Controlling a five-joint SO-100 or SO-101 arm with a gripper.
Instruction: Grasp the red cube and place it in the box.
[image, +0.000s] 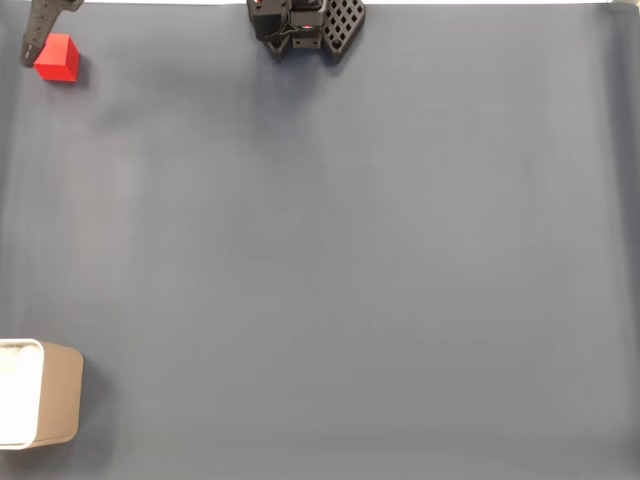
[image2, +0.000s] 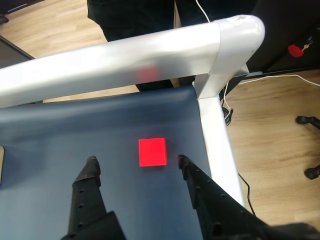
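We see the blue-grey mat (image: 340, 250) covering the table, with a white metal rail (image2: 110, 60) bounding its corner in the wrist view; wood floor (image2: 270, 130) lies beyond the rail. In the fixed view the arm's black base (image: 305, 28) sits at the top edge, centre. The box (image: 55, 405) is at the bottom left of the fixed view, tan side facing right, white rim and interior cut off by the left edge, well apart from everything else. The gripper (image2: 136, 161) is spread wide, holding nothing; in the wrist view its two dark fingers (image2: 90, 172) come up from the bottom edge. The red cube (image2: 152, 152) rests on the mat between the fingertips, slightly ahead of them and nearer the right finger, close to the mat corner. In the fixed view the red cube (image: 57, 58) is at top left, with one dark fingertip (image: 38, 35) just beside its left edge; we cannot tell if they touch.
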